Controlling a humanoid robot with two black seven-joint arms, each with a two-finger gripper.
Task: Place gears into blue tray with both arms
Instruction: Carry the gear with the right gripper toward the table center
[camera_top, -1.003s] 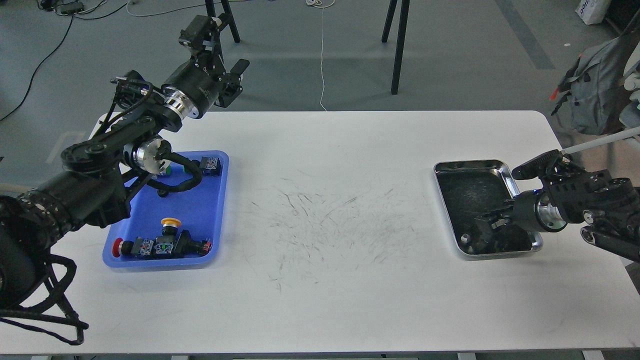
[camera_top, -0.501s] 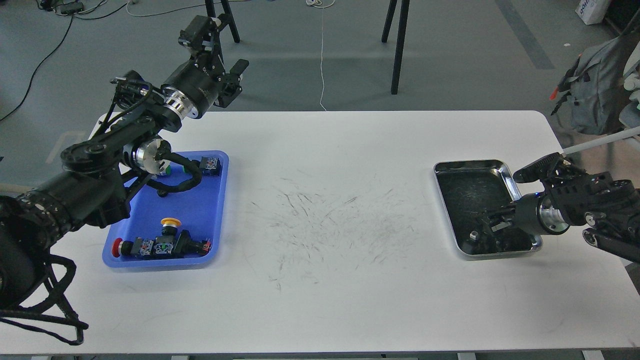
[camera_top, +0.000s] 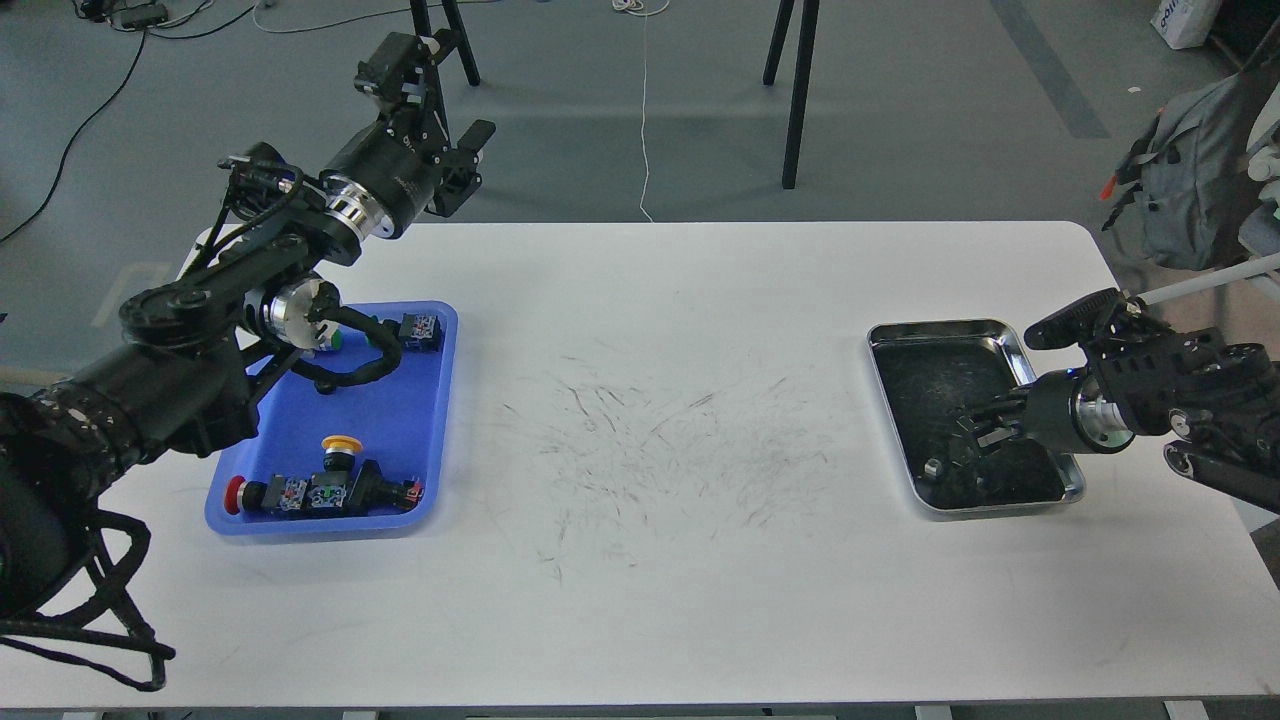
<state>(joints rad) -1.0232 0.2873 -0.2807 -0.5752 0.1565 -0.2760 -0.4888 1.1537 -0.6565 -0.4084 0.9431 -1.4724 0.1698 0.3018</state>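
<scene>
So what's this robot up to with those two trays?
Its right gripper is reaching down into the silver metal tray on the right side of the white table, apparently after one of the small dark parts lying there. Whether it has hold of anything is too dark to tell. The left gripper hangs raised beyond the blue tray, which holds several push-button switches.

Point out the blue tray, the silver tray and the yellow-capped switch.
blue tray (camera_top: 428, 420): head view, bare floor near its right rim.
silver tray (camera_top: 940, 329): head view, far rim.
yellow-capped switch (camera_top: 341, 443): head view, its yellow cap.
</scene>
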